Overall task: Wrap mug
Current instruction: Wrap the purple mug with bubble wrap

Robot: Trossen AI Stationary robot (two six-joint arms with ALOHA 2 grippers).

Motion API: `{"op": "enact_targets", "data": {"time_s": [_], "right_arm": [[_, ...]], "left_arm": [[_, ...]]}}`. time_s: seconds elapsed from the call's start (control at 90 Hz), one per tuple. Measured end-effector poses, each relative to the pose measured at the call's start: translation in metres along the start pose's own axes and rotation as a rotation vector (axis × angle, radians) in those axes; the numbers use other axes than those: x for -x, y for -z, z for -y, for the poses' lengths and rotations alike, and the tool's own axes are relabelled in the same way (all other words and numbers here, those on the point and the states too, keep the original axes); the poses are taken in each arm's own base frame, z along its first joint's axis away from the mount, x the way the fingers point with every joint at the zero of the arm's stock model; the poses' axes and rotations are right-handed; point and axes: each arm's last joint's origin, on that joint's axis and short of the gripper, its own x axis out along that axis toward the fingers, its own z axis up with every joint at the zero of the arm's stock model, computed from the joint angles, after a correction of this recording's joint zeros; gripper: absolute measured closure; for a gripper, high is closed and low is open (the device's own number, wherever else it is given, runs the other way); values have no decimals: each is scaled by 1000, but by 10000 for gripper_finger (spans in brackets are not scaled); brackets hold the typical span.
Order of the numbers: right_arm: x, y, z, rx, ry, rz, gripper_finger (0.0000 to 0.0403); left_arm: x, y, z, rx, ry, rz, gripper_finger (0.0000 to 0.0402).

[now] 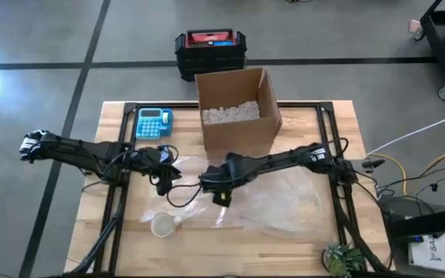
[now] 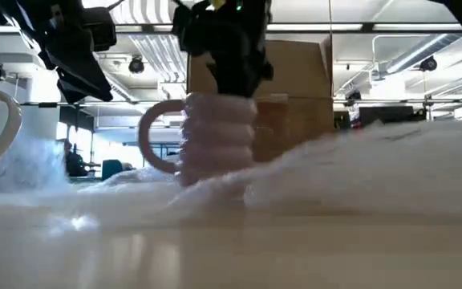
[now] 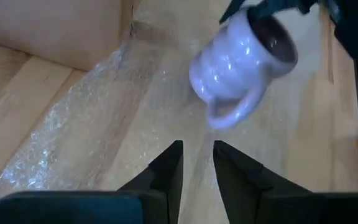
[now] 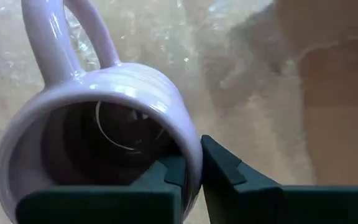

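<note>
Right gripper pinched on the rim of the lavender ribbed mug, one finger inside the mouth, one outside the wall. Holds the mug over the bubble wrap near the table's middle, just in front of the cardboard box, handle out to the side. Narrow grip on a glazed rim: could slip or swing if moved fast, dropping the mug onto the sheet or the wooden table. Could also land off-centre and leave too little wrap to fold over.

Left gripper just beside it to the left, fingers a small gap apart, holding nothing, aimed at the mug. A second, pale mug standing nearer, at the sheet's left edge. Blue calculator far left.
</note>
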Motion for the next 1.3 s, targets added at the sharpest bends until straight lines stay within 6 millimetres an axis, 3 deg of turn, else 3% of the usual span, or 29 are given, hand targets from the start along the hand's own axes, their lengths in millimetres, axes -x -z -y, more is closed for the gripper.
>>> {"op": "enact_targets", "data": {"time_s": [0.1,0.233,0.367,0.533,0.644,0.722,1.033,1.167,1.3], "right_arm": [[-5,-1,0,-13,-27,3,374],[-5,-1,0,50,-22,-8,320],[34,1,9,104,-51,-7,264],[77,23,20,105,-27,-87,217],[101,52,14,108,-22,-99,201],[105,78,7,95,0,-115,195],[93,211,5,-333,62,-143,191],[86,254,13,-515,-36,-66,196],[66,286,25,-650,-72,-15,199]], "left_arm": [[0,-1,0,2,4,8,320],[0,-2,1,12,10,15,314],[0,-1,1,26,11,12,310],[0,-1,1,28,12,11,306],[0,-1,1,29,12,10,309],[-1,0,0,28,15,2,314],[-8,-1,2,20,11,-4,328],[-16,0,2,18,-5,-31,328],[-27,1,3,15,-22,-56,327]]}}
